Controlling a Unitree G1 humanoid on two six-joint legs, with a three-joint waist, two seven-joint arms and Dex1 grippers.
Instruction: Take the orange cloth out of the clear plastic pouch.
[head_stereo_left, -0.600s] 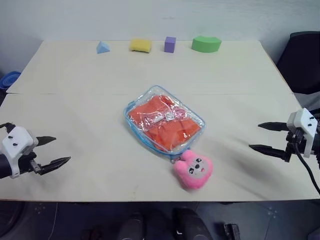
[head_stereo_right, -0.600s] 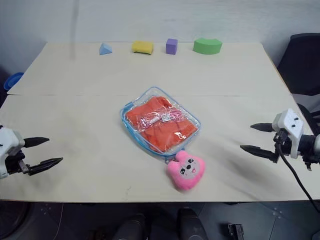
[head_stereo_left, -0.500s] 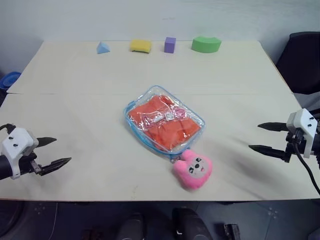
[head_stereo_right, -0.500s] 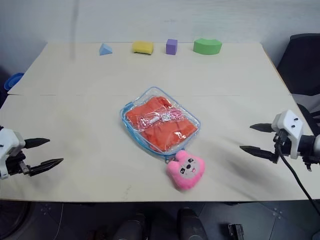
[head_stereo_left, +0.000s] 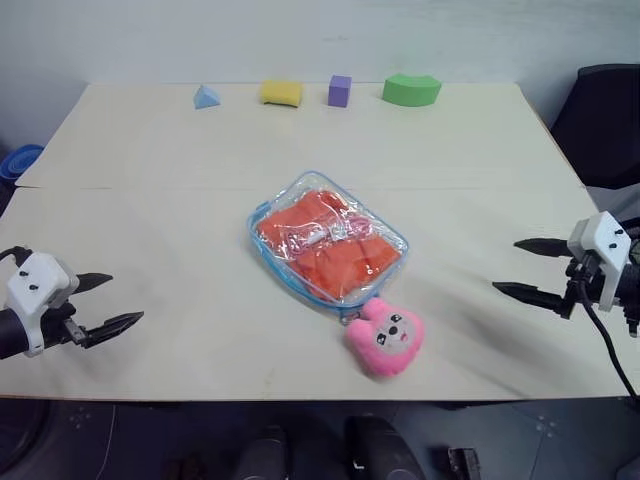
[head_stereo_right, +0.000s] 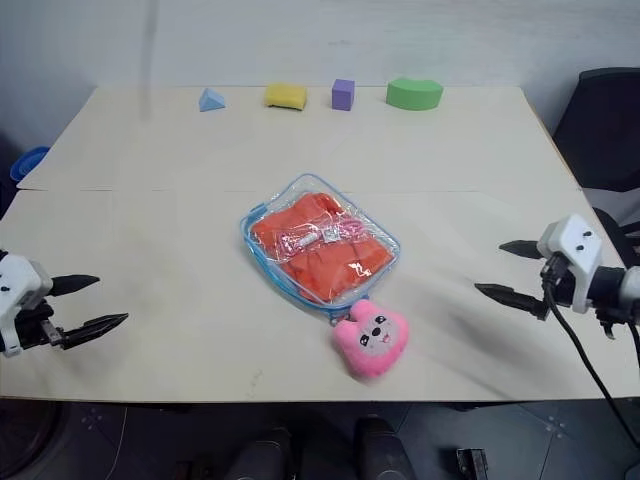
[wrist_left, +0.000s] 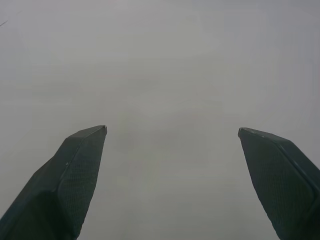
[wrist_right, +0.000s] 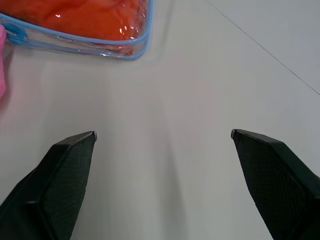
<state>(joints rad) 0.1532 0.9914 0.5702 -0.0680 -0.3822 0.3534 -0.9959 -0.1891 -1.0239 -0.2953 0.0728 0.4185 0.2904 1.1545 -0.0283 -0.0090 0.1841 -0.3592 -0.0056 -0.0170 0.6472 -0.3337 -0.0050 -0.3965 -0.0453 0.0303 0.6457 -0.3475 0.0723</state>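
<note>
The clear plastic pouch (head_stereo_left: 328, 243) with light blue edging lies flat in the middle of the table, and the orange cloth (head_stereo_left: 335, 255) is folded inside it. In the right wrist view a corner of the pouch (wrist_right: 120, 45) shows with the cloth (wrist_right: 90, 15) behind the plastic. My left gripper (head_stereo_left: 112, 301) hovers open near the table's front left edge, far from the pouch. My right gripper (head_stereo_left: 517, 266) hovers open at the front right, pointing toward the pouch with a wide gap of bare table between them. Neither holds anything.
A pink plush bunny (head_stereo_left: 386, 337) lies against the pouch's near corner. Foam blocks line the far edge: a blue triangle (head_stereo_left: 206, 96), a yellow block (head_stereo_left: 281, 92), a purple cube (head_stereo_left: 340, 90) and a green arch (head_stereo_left: 412, 89). A black chair (head_stereo_left: 608, 120) stands at the right.
My right gripper has edged slightly left toward the pouch. The left gripper and the objects on the table stay where they were.
</note>
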